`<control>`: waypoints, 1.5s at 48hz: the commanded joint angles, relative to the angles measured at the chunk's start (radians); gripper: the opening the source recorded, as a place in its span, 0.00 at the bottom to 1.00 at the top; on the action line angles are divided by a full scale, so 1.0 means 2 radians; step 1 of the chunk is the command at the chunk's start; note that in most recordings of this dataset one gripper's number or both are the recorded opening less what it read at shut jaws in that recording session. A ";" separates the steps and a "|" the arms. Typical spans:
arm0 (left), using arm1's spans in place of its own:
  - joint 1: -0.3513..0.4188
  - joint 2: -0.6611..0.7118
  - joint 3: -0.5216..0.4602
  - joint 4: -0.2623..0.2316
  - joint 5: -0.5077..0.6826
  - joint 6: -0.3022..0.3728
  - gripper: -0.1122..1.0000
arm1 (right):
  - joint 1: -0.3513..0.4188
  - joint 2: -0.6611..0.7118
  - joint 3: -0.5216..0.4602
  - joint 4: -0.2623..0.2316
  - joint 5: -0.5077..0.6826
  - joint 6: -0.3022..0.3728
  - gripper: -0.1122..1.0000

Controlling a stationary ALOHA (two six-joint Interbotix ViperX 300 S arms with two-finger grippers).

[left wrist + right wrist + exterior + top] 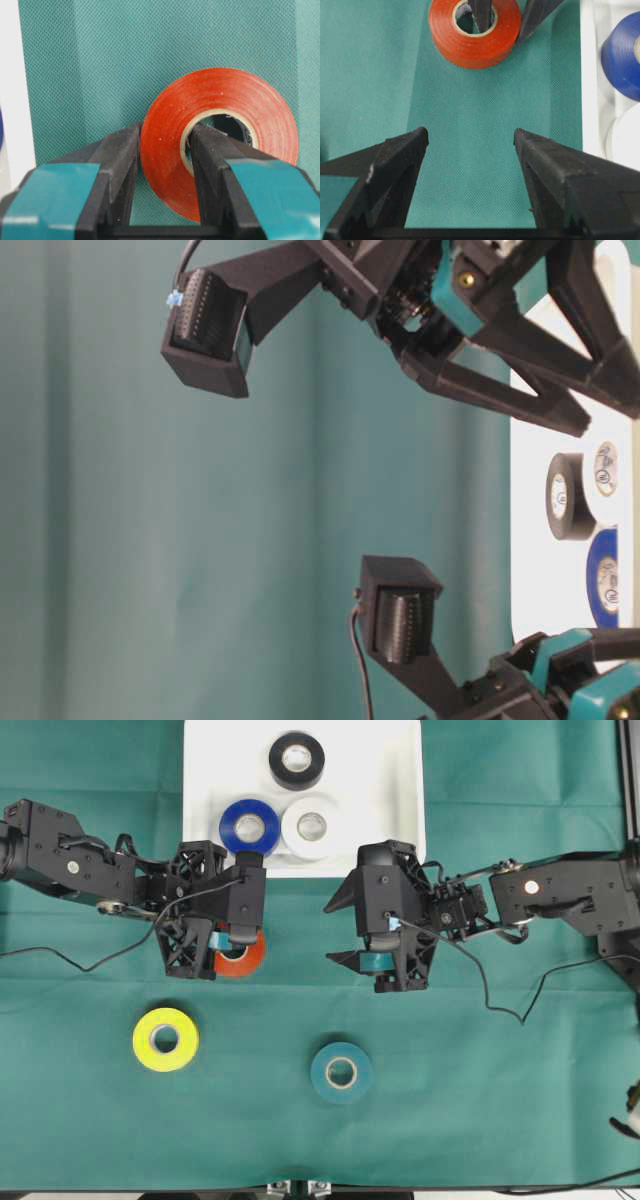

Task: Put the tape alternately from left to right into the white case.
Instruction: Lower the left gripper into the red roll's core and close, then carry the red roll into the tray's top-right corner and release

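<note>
Red-orange round roll of tape [215, 140] on the green cloth surface [480, 1100], just below the shallow white rectangular plastic case [400, 780], pinched through its wall: 1 finger inside the pale core, 1 outside, likely so the roll lifts without rolling away. Left end effector [238, 935] closed on that roll. Blue [249, 827], white [311, 824] and black [296, 760] rolls already lying flat in the case. Yellow roll [165, 1039] and teal roll [341, 1072] waiting nearer the front edge, well apart. Right end effector [345, 928] spread wide and empty, beside the case, probably ready for its own turn.
</note>
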 commanded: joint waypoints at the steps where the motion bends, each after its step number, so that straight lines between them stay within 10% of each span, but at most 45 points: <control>1: -0.005 -0.026 -0.015 0.002 -0.002 -0.002 0.08 | 0.002 -0.008 -0.005 -0.001 -0.004 0.001 0.79; 24: 0.018 -0.084 -0.036 0.002 0.015 0.047 0.08 | 0.005 -0.008 -0.005 -0.001 -0.005 0.001 0.79; 49: 0.123 -0.078 -0.067 0.002 0.012 0.121 0.08 | 0.012 -0.008 -0.006 -0.001 -0.005 0.001 0.79; 72: 0.182 0.009 -0.158 0.002 -0.003 0.176 0.08 | 0.012 -0.008 -0.005 -0.001 -0.020 0.001 0.79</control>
